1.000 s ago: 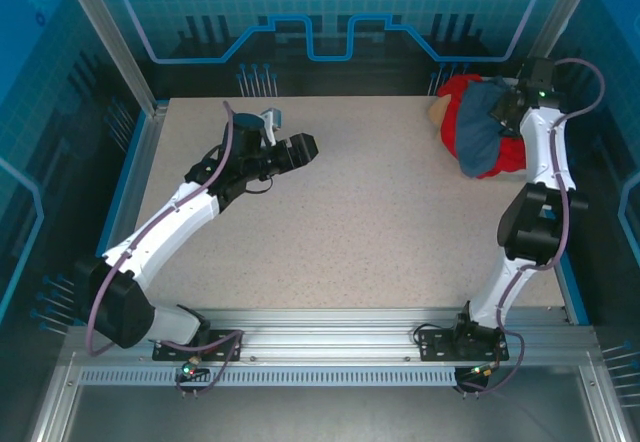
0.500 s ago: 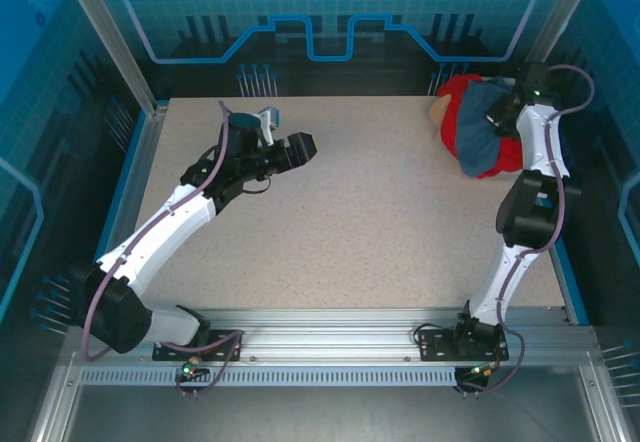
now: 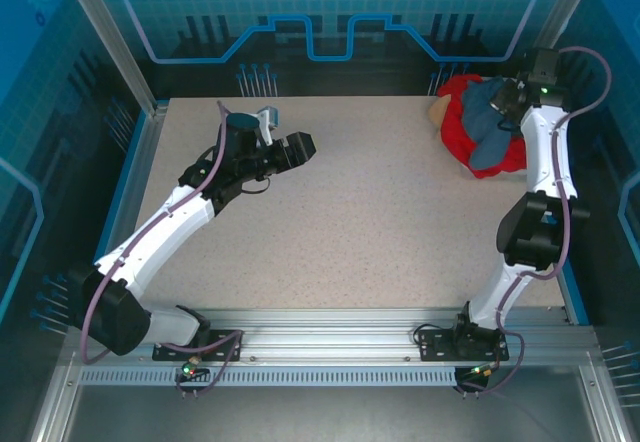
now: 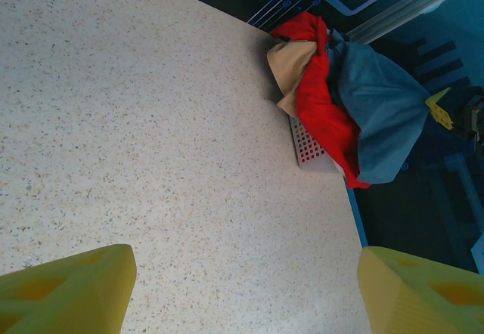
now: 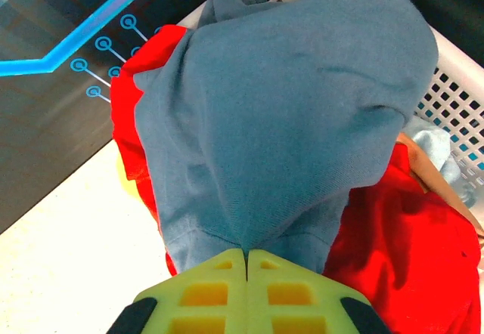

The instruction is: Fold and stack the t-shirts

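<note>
Pinching a fold of the blue shirt (image 5: 287,107), the right gripper (image 5: 246,252) has its yellow fingers (image 5: 197,292) pressed together, the cloth drawn to a point at their tips; from there the shirt spreads up and away in a broad hump, draped over the red shirt (image 5: 401,251), which shows at both its sides; under and behind the two lies the white basket (image 5: 454,85), its holed wall seen at the upper right, with a bit of pale blue cloth (image 5: 446,164) against the wall; the speckled table (image 5: 60,251) shows at the lower left; in the top view the whole heap sits at the far right corner of the table, with the right arm reaching up along the right edge to it; the left gripper (image 4: 246,292) has its jaws spread wide, one finger at each lower corner of its wrist view and only bare table between them, nothing held; it hangs over the left middle of the table, well apart from the heap and turned towards it; from that side a tan cloth (image 4: 291,66) shows against the red shirt, the blue shirt hanging over the far side of the heap.
</note>
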